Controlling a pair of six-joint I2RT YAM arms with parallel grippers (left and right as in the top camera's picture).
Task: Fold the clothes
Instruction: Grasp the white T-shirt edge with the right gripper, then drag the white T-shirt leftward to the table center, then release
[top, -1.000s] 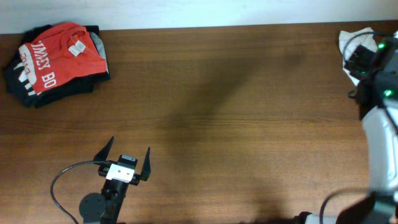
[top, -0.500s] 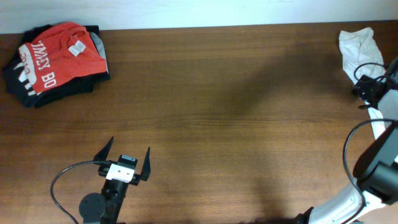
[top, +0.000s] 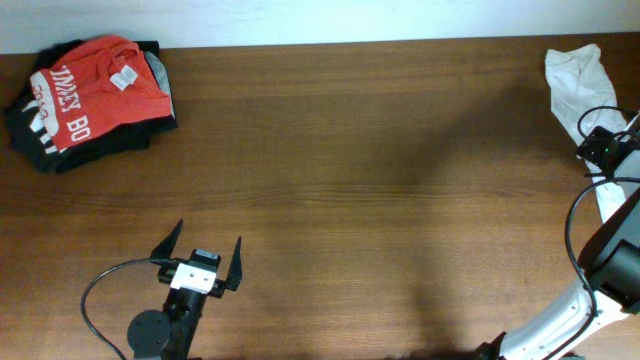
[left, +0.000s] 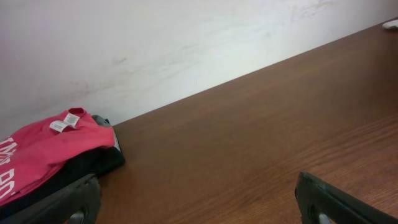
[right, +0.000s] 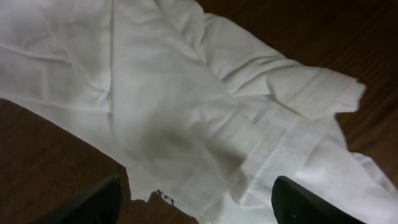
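The white T-shirt (top: 577, 82) lies crumpled at the table's far right edge and runs out of the overhead view. It fills the right wrist view (right: 186, 106), where a hem and folds show; no emblem is visible. My right gripper (right: 198, 202) is open just above the shirt, its right finger over the cloth, holding nothing. In the overhead view the right wrist (top: 603, 148) sits over the shirt. My left gripper (top: 208, 252) is open and empty near the front left, also seen in the left wrist view (left: 202, 208).
A red shirt with white lettering (top: 95, 85) lies on dark folded garments (top: 105, 140) at the back left corner, also in the left wrist view (left: 43, 152). A white wall (left: 155, 43) runs behind the table's far edge. A black cable (top: 100, 290) loops by the left arm.
My right arm has moved from the back right corner toward the right edge and down over the white shirt, uncovering the shirt's upper part. The left arm has not moved.
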